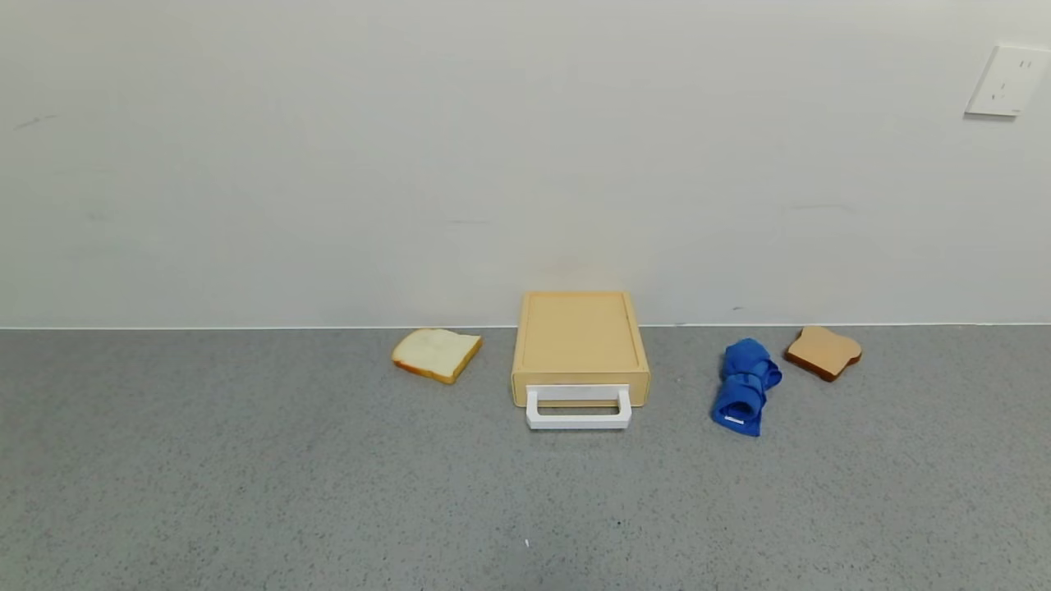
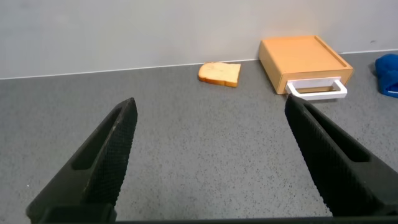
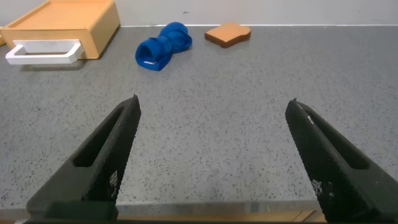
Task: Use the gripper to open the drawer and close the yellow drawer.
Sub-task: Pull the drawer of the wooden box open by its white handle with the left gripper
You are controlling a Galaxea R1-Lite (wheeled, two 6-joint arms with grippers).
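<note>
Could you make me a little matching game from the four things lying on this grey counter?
Things:
1. yellow drawer
2. pale bread slice
3. blue cloth
4. brown bread slice

Descriptions:
A. rolled up, right of the drawer
B. farthest right, near the wall
C. left of the drawer
D. shut, white handle in front

Pairs: 1-D, 2-C, 3-A, 4-B

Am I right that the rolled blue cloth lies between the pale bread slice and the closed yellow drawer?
Not quite. The head view shows the rolled blue cloth between the closed yellow drawer and the brown toast slice; the pale bread slice lies on the drawer's other side.
</note>
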